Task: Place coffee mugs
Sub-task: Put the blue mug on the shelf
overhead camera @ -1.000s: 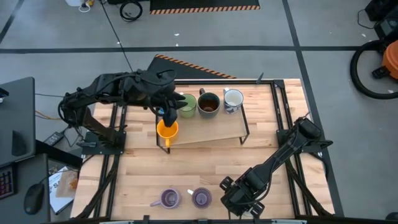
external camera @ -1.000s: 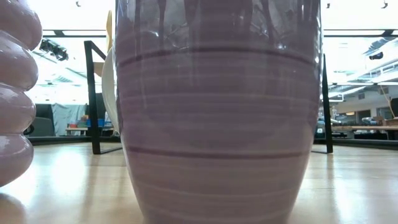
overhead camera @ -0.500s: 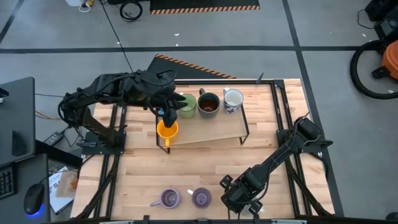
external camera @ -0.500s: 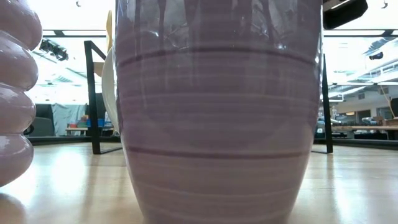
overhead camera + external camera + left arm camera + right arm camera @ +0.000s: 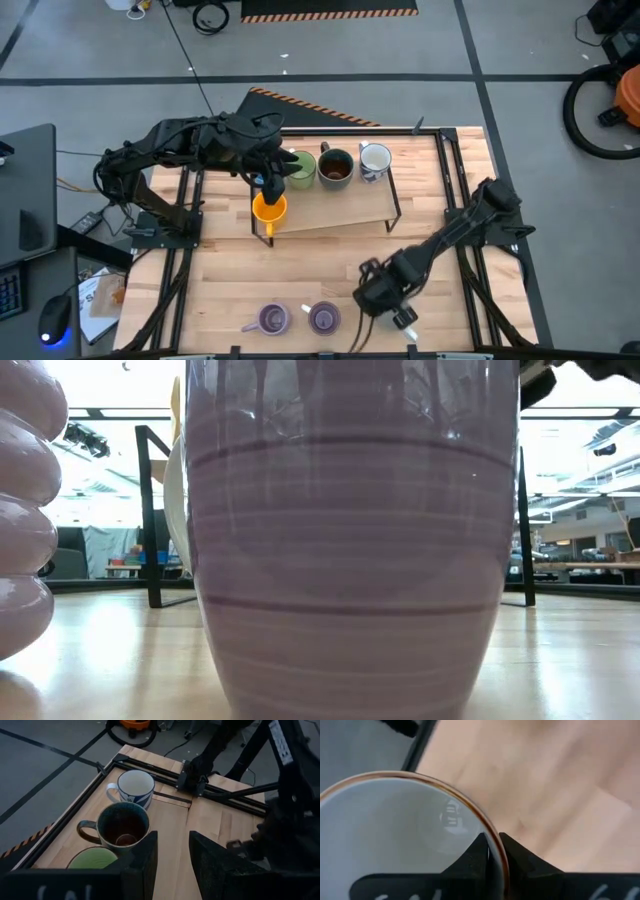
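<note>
My right gripper [image 5: 383,300] is near the table's front edge, right of two purple coffee mugs [image 5: 272,319] [image 5: 323,318]. It is shut on a white mug with a brown rim [image 5: 395,840], which the gripper mostly hides in the high view. On the raised wooden shelf [image 5: 360,205] stand a green mug [image 5: 298,168], a dark brown mug [image 5: 335,167] and a white mug [image 5: 375,160]. An orange mug [image 5: 268,208] is at the shelf's near left corner. My left gripper [image 5: 172,842] hangs above it, open, with bare wood showing between its fingers. My right gripper pinches the white mug's rim [image 5: 496,851] between its two fingers, one finger [image 5: 479,851] inside the mug and one [image 5: 516,854] outside. The fingers come from above, pointing steeply down. Whether the mug's base is clear of the table I cannot tell.
The shelf's black frame legs [image 5: 397,205] stand on the table. In the low view one purple mug [image 5: 350,540] fills the picture and the other [image 5: 20,510] shows at the edge. Bare wood [image 5: 320,265] lies between the shelf and the purple mugs.
My right gripper has gone from the near edge toward the middle of the table, and its wrist has rolled. A dark part of that arm has come into the low view's top right corner. The mugs on the shelf and the purple mugs have stayed put.
</note>
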